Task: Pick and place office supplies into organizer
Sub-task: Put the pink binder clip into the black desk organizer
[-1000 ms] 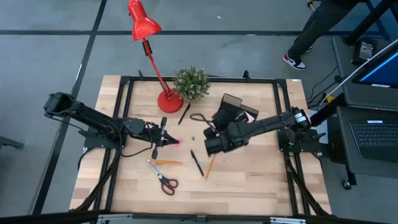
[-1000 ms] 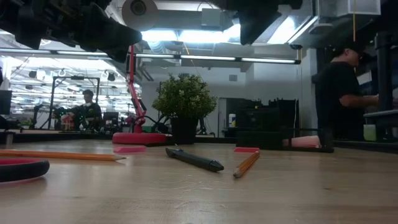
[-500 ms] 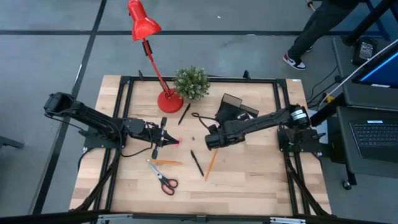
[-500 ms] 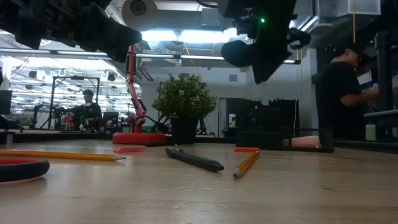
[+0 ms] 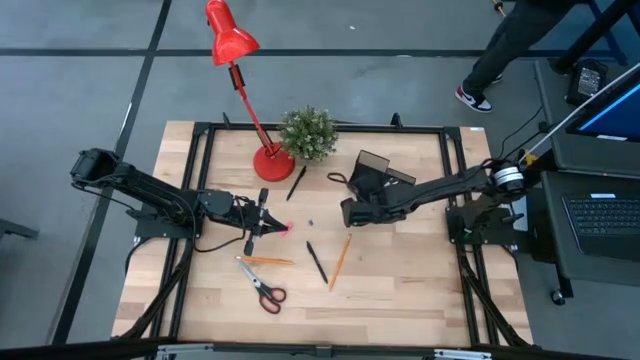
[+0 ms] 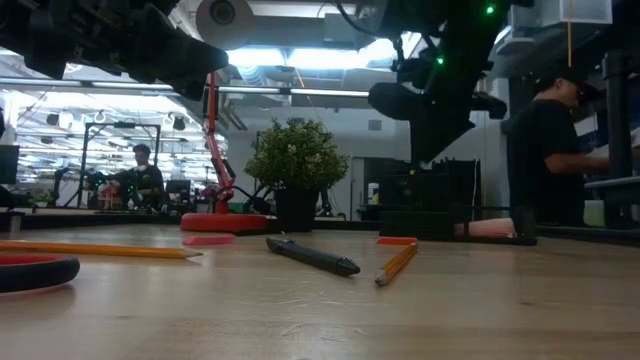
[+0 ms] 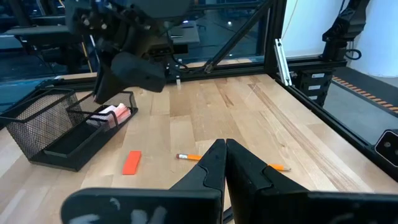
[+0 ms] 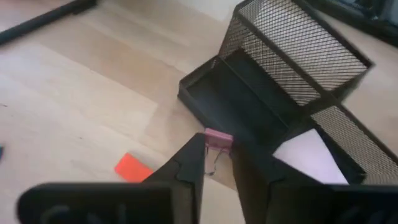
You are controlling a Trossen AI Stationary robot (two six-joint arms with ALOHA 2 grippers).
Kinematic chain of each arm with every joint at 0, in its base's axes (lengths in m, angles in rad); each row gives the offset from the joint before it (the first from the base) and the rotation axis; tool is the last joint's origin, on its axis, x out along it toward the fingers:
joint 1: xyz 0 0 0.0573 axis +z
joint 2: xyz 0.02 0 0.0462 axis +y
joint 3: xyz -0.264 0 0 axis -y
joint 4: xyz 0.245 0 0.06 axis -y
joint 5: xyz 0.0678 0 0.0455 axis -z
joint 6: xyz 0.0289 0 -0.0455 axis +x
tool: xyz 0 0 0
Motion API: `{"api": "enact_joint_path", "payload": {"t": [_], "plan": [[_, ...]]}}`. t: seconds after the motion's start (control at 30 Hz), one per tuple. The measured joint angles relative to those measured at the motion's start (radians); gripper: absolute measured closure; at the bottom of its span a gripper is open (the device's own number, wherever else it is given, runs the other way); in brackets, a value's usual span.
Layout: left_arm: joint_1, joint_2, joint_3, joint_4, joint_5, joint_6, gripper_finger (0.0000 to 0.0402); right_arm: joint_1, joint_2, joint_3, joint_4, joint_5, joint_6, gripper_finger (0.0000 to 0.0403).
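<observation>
While my right gripper [image 8: 217,163] pinches a small pink clip [image 8: 217,140] beside the organizer [image 8: 273,93], I see my left gripper [image 7: 225,163] closed, empty.

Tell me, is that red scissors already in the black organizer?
No, the scissors lie on the table's wood, far from the organizer.

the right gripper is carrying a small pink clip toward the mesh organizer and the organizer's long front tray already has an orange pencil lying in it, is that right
Not quite. In the right wrist view the organizer's long front tray is empty; the orange pencil lies on the table, as the high view shows. The rest holds: the right gripper carries a small pink clip toward the organizer.
</observation>
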Motion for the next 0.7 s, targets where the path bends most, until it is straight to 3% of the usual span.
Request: {"api": "enact_joint_path", "payload": {"t": [0.53, 0.7], "plan": [[0.0, 0.0, 0.0, 0.0, 0.0, -0.015, 0.0396, -0.175, -0.007, -0.077, 0.197, -0.2, -0.232, 0.0329], [0.0, 0.0, 0.0, 0.0, 0.0, -0.016, 0.0396, -0.205, -0.007, -0.077, 0.197, -0.203, -0.244, 0.0329]]}}
